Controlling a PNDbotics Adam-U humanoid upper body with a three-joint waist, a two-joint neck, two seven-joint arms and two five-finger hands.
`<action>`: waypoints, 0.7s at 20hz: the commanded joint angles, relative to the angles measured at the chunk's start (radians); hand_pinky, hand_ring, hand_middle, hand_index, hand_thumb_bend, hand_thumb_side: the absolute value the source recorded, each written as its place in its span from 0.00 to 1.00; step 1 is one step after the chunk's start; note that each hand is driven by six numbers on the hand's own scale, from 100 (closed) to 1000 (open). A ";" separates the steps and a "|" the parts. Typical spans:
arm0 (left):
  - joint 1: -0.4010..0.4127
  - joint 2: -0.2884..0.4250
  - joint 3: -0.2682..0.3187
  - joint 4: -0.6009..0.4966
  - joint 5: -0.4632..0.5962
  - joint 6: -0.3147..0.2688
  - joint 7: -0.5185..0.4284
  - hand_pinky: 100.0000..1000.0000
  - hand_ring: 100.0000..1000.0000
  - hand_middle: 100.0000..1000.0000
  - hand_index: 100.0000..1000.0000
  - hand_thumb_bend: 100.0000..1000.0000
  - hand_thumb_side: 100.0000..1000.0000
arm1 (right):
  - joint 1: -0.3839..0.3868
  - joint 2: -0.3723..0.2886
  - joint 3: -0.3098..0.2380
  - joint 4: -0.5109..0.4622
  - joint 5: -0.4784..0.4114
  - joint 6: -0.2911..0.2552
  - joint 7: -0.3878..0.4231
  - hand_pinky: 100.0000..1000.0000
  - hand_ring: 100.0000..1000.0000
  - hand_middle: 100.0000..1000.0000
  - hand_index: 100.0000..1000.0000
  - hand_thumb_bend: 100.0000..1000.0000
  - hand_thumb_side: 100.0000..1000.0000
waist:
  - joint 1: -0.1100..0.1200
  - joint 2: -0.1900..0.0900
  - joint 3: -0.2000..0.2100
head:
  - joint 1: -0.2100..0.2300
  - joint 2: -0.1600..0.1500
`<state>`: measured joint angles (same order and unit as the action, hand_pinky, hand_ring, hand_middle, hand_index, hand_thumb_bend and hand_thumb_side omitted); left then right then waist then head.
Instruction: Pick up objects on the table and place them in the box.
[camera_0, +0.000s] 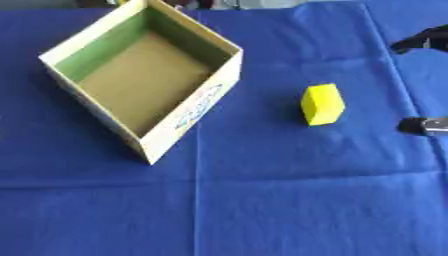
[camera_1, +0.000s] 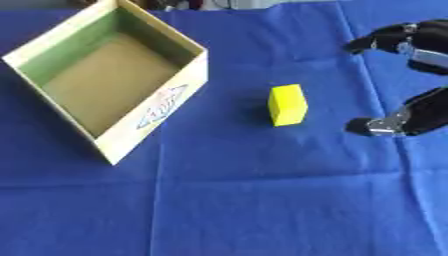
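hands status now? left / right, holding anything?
Left hand: not in view.
Right hand: open, thumb and fingers spread, holding nothing; it sits right of the yellow block, not touching it.

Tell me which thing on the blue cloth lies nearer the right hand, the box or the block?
The yellow block. It stands just left of the right hand, apart from it, while the open cardboard box sits farther left, beyond the block.
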<state>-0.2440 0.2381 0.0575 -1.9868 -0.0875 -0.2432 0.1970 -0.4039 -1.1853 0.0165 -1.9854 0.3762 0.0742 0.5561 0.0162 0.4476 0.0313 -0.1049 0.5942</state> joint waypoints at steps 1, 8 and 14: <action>-0.003 0.020 -0.006 -0.013 0.006 0.000 -0.008 0.21 0.40 0.51 0.63 0.00 0.88 | -0.041 -0.032 0.011 -0.011 -0.021 0.027 0.036 0.86 0.93 0.84 0.98 0.50 0.58 | -0.004 -0.021 0.004 | -0.011 -0.015; -0.006 0.019 -0.012 -0.013 0.008 0.002 -0.018 0.21 0.40 0.51 0.63 0.00 0.88 | -0.141 -0.001 0.056 0.060 -0.034 0.035 0.095 0.85 0.94 0.84 0.98 0.50 0.55 | -0.010 -0.010 0.024 | -0.035 -0.030; -0.011 0.019 -0.013 -0.013 0.008 0.001 -0.022 0.21 0.40 0.51 0.63 0.00 0.89 | -0.205 0.025 0.091 0.137 -0.022 0.015 0.145 0.85 0.94 0.85 0.99 0.49 0.52 | -0.016 0.004 0.040 | -0.054 -0.046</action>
<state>-0.2477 0.2381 0.0467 -1.9868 -0.0805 -0.2405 0.1789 -0.5953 -1.1414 0.1121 -1.8602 0.3509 0.0946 0.6893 0.0022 0.4726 0.0704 -0.1531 0.5611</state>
